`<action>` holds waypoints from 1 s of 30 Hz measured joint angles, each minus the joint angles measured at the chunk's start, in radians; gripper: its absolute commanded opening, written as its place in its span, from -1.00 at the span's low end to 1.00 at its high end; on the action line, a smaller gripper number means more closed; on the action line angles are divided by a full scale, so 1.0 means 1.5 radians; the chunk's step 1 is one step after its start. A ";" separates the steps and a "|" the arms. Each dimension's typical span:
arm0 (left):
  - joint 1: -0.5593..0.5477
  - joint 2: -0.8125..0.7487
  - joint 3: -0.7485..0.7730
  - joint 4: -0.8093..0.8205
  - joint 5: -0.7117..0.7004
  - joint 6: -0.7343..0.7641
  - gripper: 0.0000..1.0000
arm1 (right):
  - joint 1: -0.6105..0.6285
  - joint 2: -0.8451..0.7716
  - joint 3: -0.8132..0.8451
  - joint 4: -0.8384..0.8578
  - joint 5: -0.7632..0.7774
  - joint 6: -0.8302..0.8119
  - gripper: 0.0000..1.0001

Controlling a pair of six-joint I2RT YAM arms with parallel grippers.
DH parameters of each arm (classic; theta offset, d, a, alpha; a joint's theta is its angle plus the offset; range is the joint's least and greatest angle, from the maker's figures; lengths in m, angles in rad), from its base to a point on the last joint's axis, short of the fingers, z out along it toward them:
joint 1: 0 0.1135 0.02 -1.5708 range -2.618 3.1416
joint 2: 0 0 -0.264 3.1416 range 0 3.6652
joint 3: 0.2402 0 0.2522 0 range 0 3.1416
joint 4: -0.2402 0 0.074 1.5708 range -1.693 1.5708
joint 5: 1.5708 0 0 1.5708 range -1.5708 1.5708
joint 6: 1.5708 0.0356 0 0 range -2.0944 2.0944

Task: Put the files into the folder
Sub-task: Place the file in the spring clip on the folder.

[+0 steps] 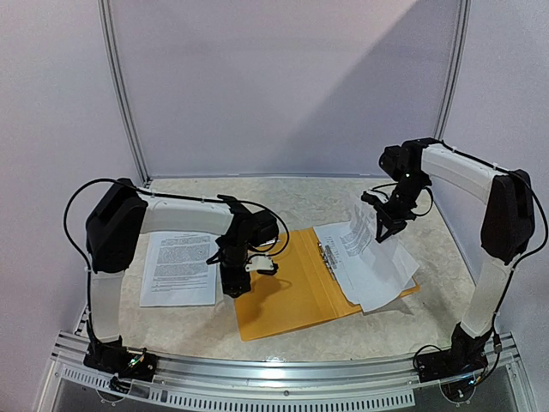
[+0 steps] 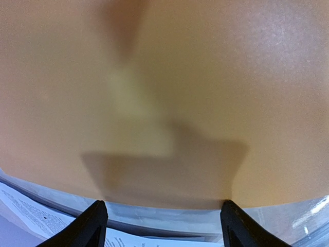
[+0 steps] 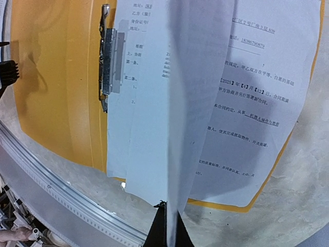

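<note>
The right gripper (image 1: pixel 383 227) has its jaws clenched on the edge of one printed sheet (image 3: pixel 172 128), held up above the other files (image 1: pixel 377 270), which lie skewed on the right half of the open orange folder (image 1: pixel 283 300) beside its metal clip (image 3: pixel 106 56). The left gripper (image 1: pixel 233 281), jaws released, sits low over the folder's left flap. One more sheet (image 1: pixel 178 268) lies on the tabletop (image 1: pixel 283 197), left of the folder. If let go here, the floppy sheet may buckle or land askew past the folder's edge, and the loose pile may slide
</note>
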 measured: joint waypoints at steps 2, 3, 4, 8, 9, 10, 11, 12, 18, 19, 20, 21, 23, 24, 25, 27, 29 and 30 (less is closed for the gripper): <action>-0.004 0.000 0.000 0.000 -0.004 0.000 0.57 | 0.000 0.001 0.001 -0.001 0.017 0.000 -1.00; -0.005 0.000 0.000 0.000 -0.005 0.000 0.57 | 0.000 0.001 0.002 -0.003 0.023 0.000 -1.00; -0.006 0.000 0.000 0.000 -0.007 0.000 0.57 | 0.000 0.002 0.003 -0.005 0.027 -0.001 -1.00; -0.008 0.003 0.004 -0.004 -0.009 0.002 0.57 | 0.000 0.003 0.012 -0.008 0.030 -0.013 -1.00; -0.009 0.004 0.005 -0.004 -0.009 0.002 0.57 | 0.001 0.003 0.017 -0.008 0.028 -0.018 -1.00; -0.009 0.004 0.005 -0.005 -0.010 0.003 0.57 | 0.001 0.002 0.022 -0.008 0.024 -0.023 -1.00; -0.009 0.004 0.006 -0.005 -0.010 0.003 0.57 | 0.001 0.002 0.026 -0.008 0.019 -0.026 -1.00; -0.010 0.005 0.006 -0.006 -0.011 0.003 0.57 | 0.001 0.002 0.029 -0.007 0.014 -0.029 -1.00; -0.011 0.005 0.007 -0.007 -0.013 0.003 0.57 | 0.001 0.002 0.038 -0.009 -0.021 -0.040 -1.00; -0.011 0.005 0.007 -0.007 -0.014 0.003 0.57 | 0.001 0.002 0.039 -0.009 -0.025 -0.041 -1.00; -0.012 0.005 0.007 -0.007 -0.015 0.003 0.57 | 0.001 0.003 0.040 -0.009 -0.028 -0.042 -1.00; -0.013 0.005 0.007 -0.007 -0.017 0.003 0.57 | 0.001 0.003 0.042 -0.009 -0.033 -0.042 -1.00; -0.014 0.005 0.007 -0.007 -0.019 0.003 0.57 | 0.001 0.006 0.050 -0.010 -0.040 -0.042 -1.00; -0.014 0.005 0.007 -0.007 -0.020 0.003 0.57 | 0.001 0.007 0.053 -0.010 -0.042 -0.042 -1.00; -0.015 0.005 0.007 -0.007 -0.021 0.003 0.57 | 0.001 0.009 0.056 -0.010 -0.044 -0.042 -1.00; -0.016 0.005 0.007 -0.007 -0.022 0.003 0.57 | 0.001 0.016 0.070 -0.011 -0.051 -0.041 -1.00; -0.017 0.005 0.008 -0.007 -0.023 0.003 0.57 | 0.001 0.027 0.086 -0.010 -0.058 -0.039 -1.00; -0.017 0.006 0.008 -0.007 -0.023 0.003 0.57 | 0.001 0.033 0.094 -0.010 -0.062 -0.038 -1.00</action>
